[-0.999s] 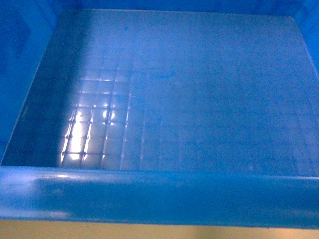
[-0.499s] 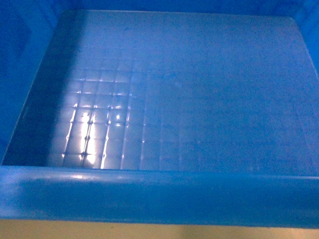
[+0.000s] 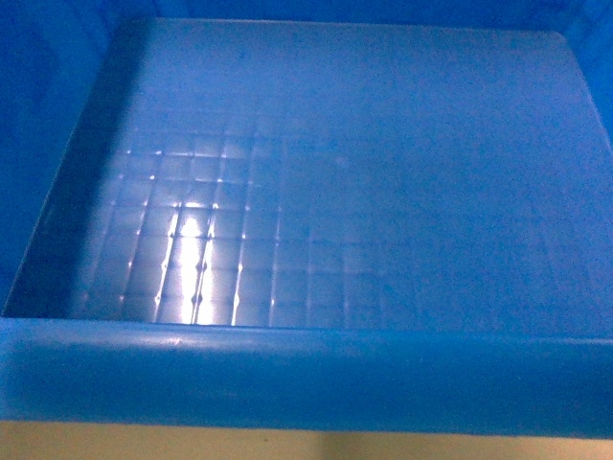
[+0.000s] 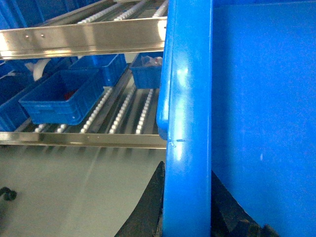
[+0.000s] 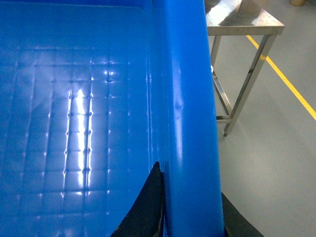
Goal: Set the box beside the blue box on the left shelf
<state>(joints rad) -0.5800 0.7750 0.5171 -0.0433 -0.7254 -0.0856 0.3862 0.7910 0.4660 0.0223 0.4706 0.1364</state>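
The box (image 3: 306,383), a big bright-blue crate with a grid floor, fills the head view, and neither gripper shows there. In the left wrist view my left gripper (image 4: 187,170) is shut on the box's left rim (image 4: 187,98), one black finger (image 4: 150,207) outside and one inside. My right gripper (image 5: 190,180) is likewise shut on the right rim (image 5: 185,74). The left shelf (image 4: 123,106), rails with white rollers, lies ahead and left of the box's corner. A smaller blue box (image 4: 59,96) rests on it.
Two more small blue boxes (image 4: 145,71) (image 4: 106,66) sit further back on the rollers. An upper steel rail (image 4: 84,37) crosses above them. Grey floor (image 4: 74,192) lies below the shelf's front edge. A steel table (image 5: 242,19) and a yellow floor line (image 5: 286,81) are to the right.
The bright reflection on the crate's grid floor has drifted to the right. The crate's near rim stays at the same place in the head view.
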